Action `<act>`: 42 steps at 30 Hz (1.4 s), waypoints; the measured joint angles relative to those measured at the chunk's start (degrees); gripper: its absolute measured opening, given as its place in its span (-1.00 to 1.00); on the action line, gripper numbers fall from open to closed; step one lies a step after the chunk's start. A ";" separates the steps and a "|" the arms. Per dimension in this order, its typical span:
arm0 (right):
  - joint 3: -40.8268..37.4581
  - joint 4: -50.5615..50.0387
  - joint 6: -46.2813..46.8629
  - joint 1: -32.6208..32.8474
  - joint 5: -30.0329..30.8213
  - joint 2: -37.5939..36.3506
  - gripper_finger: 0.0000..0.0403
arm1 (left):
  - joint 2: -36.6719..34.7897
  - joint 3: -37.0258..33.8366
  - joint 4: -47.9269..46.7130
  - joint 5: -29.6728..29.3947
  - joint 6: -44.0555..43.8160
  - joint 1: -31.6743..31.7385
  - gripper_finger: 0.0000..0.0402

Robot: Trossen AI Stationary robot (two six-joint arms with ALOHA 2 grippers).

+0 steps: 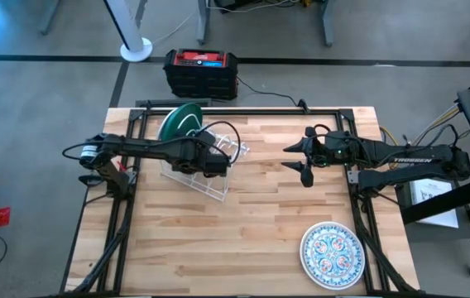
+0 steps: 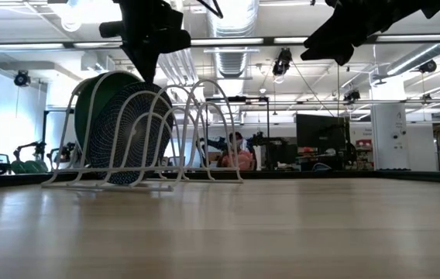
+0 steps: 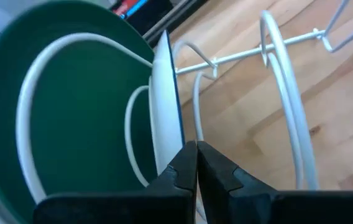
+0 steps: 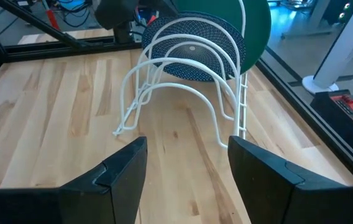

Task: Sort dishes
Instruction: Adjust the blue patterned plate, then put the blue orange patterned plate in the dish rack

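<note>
Only the overhead view catches the floral plate point(image 1: 330, 255) — it lies flat near the table point(image 1: 251, 223) edge at the right arm's front corner, well apart from everything else, and none of the other cameras see it. The green plate point(image 1: 180, 122) stands upright in the white wire rack point(image 1: 206, 165) toward the table's back left, and from above that's about all you can tell. The right wrist view adds a dark blue patterned plate point(image 4: 192, 50) standing in the slot just in front of the green one, with the nearer loops bare. The left pincer point(image 3: 196, 163) is clenched tight on the blue plate's rim, which shows as a thin white edge in its own camera. The right pincer point(image 1: 301, 157) hangs released over the middle of the table — lots of bare wood between it and the rack, and more down toward the floral plate.
</note>
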 joint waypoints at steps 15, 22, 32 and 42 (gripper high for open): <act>0.00 0.02 -0.07 0.00 0.02 0.00 0.09 | -0.04 0.04 -1.62 -4.18 0.23 2.54 -1.00; 0.00 0.03 -0.11 -0.02 0.04 0.00 0.09 | -0.09 0.04 -1.69 -8.20 0.52 3.83 -1.00; 0.00 0.02 -0.22 -0.02 0.07 0.00 0.09 | -0.09 0.04 -1.62 -8.62 2.91 6.79 -1.00; 0.00 0.02 -0.61 -0.02 0.09 -0.02 0.07 | -0.53 0.04 -1.64 -9.52 4.47 6.78 -1.00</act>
